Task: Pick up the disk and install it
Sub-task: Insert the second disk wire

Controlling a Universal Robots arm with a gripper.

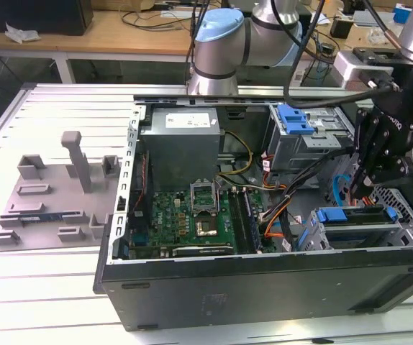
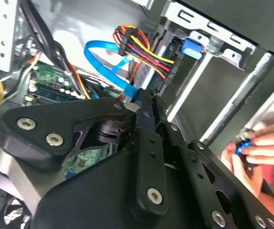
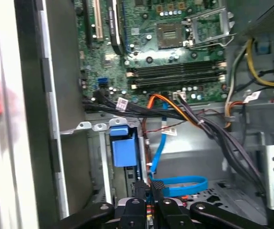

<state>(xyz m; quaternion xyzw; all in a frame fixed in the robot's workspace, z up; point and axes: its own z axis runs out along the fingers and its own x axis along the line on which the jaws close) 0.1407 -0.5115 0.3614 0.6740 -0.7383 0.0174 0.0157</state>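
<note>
gripper [image 1: 355, 188] fingers are seen closed on a cable, above the blue-framed disk [image 1: 355, 215] seated in the open computer case [image 1: 264, 284]. a person's hand [image 2: 266, 148] is seen beside the case.

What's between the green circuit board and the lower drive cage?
A bundle of black, orange and red cables runs between the circuit board and the drive cage, seen in the exterior view.
</note>
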